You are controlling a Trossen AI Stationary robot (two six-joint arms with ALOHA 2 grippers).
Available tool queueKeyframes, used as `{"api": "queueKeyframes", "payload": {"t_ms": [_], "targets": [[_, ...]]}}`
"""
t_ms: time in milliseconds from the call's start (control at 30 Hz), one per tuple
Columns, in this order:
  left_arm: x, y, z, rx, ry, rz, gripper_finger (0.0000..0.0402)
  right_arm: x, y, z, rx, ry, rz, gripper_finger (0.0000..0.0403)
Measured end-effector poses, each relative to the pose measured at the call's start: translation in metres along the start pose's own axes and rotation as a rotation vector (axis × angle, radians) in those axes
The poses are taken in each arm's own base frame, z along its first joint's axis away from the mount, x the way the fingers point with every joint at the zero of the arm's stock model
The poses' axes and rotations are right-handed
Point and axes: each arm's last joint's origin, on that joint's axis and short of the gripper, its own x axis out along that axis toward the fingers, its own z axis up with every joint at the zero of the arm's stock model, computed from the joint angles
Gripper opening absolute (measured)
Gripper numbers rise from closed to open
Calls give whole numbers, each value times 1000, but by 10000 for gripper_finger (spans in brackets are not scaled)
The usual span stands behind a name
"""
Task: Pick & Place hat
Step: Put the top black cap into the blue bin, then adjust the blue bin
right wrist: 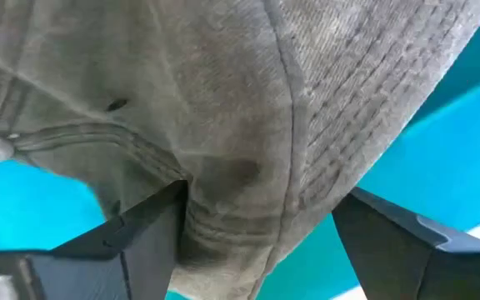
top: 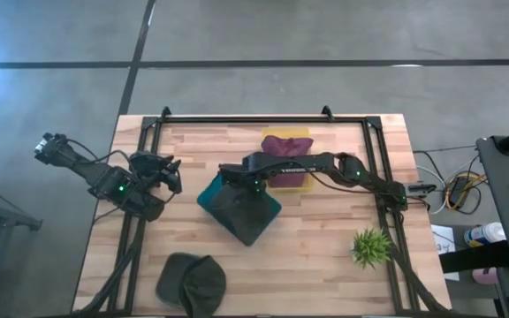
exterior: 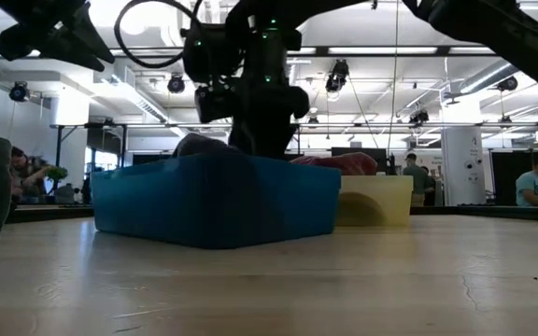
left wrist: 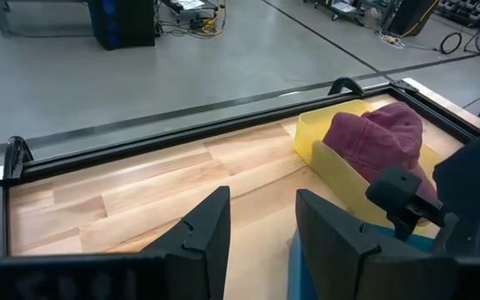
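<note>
A dark grey hat lies spread over the blue bin at the table's middle and covers the bin's near corner. My right gripper reaches in from the right and is open around a fold of this hat, low over the bin. My left gripper hovers open above the table, left of the bin. A maroon hat sits in a yellow bin behind the blue one. A dark green hat rests on the table near its near edge. My right gripper has a bunched fold of the grey hat loose between its two fingers, where the row-stitched brim meets the crown. One finger presses into gathered cloth. The fingers come from above, pointing down. The hat rests on the blue bin.
A small green plant stands near the table's right near corner. A black frame runs along the far edge and both sides. Bare wood lies between the plant and the green hat. People stand in the room beyond.
</note>
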Motion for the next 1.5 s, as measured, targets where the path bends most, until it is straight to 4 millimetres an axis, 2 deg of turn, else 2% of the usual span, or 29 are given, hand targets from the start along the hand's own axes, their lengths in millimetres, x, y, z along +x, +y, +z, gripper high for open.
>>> {"api": "queueKeyframes", "payload": {"t_ms": [367, 600, 767, 900, 1067, 1233, 1400, 1500], "targets": [[0, -3, 0, -29, 0, -13, 131, -1, 2, -2, -45, 13, 11, 290], [0, -3, 0, -30, 0, -14, 131, 0, 2, -2, 97, 14, 21, 298], [0, -3, 0, -25, 0, -14, 131, -1, 4, -2, 48, 17, 0, 299], [0, -4, 0, -37, 9, -22, 131, -1, 10, -1, -7, 45, -89, 304], [1, -9, -2, -43, 37, -33, 131, -5, 23, -1, -19, 68, -102, 313], [6, -26, -13, 133, 92, -50, 131, -11, 40, 1, -54, 60, -119, 315], [16, -43, -34, 413, 204, -40, 131, -43, 45, -8, -42, 10, -137, 315], [23, -46, -41, 495, 237, 8, 131, -64, 49, -20, 6, -29, -144, 315]]}}
